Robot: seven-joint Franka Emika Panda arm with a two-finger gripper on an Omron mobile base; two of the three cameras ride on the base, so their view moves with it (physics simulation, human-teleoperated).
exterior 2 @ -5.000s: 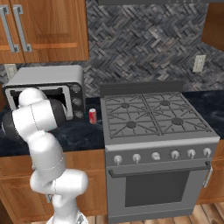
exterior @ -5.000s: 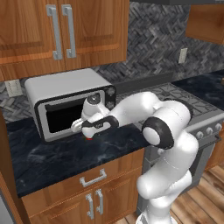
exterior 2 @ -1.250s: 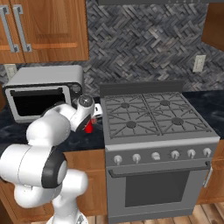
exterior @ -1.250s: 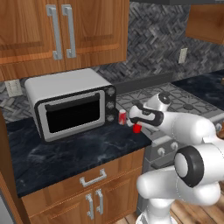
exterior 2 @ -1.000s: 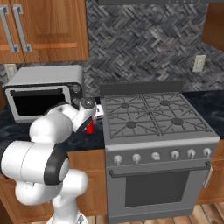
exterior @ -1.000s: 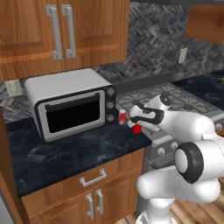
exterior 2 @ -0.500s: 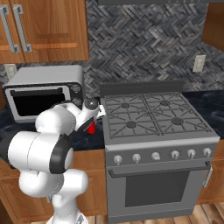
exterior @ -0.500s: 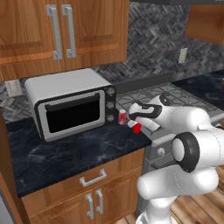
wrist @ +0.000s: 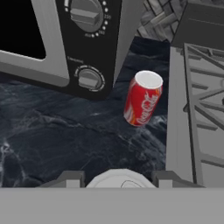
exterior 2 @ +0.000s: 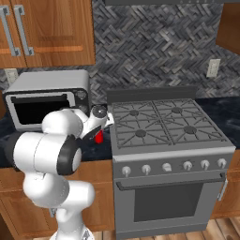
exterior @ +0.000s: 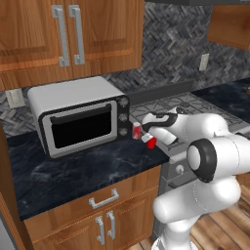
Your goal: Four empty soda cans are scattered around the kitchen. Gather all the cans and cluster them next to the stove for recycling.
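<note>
End effector (exterior: 152, 140) clenched on red can (exterior: 152, 142), low over worktop (exterior: 73, 171); placing beside can (wrist: 143, 98) at stove's (exterior 2: 168, 129) 9 o'clock for clustering.

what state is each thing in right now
tool: shut on the held red can
held red can: gripped above the counter
red-and-white can: upright on the counter, between toaster oven and stove
toaster oven: door closed
stove: grates bare
</note>
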